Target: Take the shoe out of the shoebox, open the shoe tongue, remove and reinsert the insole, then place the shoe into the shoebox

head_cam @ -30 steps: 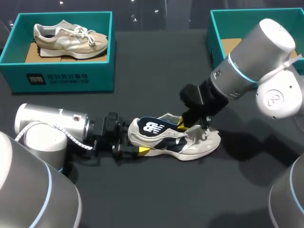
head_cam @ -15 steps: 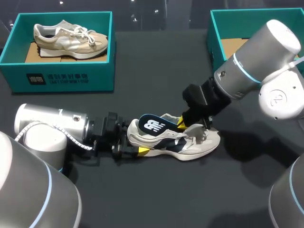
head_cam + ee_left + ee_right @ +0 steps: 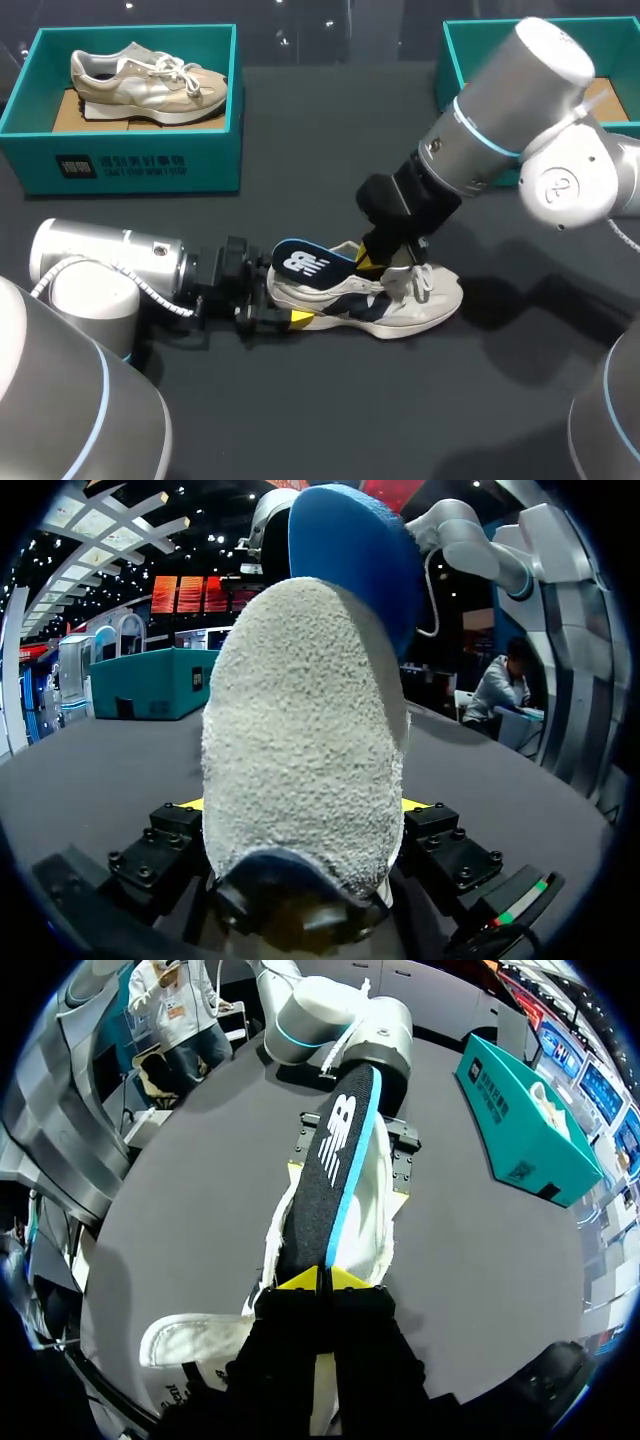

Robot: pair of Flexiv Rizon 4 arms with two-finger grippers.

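1. Right gripper (image 3: 325, 1280): the yellow tips are pinched narrow on the middle of the insole (image 3: 327, 1160), one finger on each face. A thin flexible sheet needs this kind of edge grip. The hold is near the middle, so the heel end is free to rise.
2. The insole is dark with a blue edge. It tilts up out of the shoe (image 3: 410, 305) with its heel end above the collar and its front part low inside. Judgement: this is mid-extraction, the removal step.
3. Left gripper (image 3: 300, 810): its fingers are closed on the heel of the shoe, one on each side, as the left wrist view shows. Judgement: this is a brace, so that pulling the insole does not drag or tip the shoe.
4. The shoe lies upright on its sole on the dark table (image 3: 330, 420), heel toward the left arm and toe toward the right. It sits between the two boxes and outside both.
5. The right-hand shoebox (image 3: 455, 70) is partly hidden by the right arm. No shoe shows in it, so it is likely the return spot.
6. The left-hand shoebox (image 3: 140, 150) holds a second shoe (image 3: 150, 80), well apart from the work.
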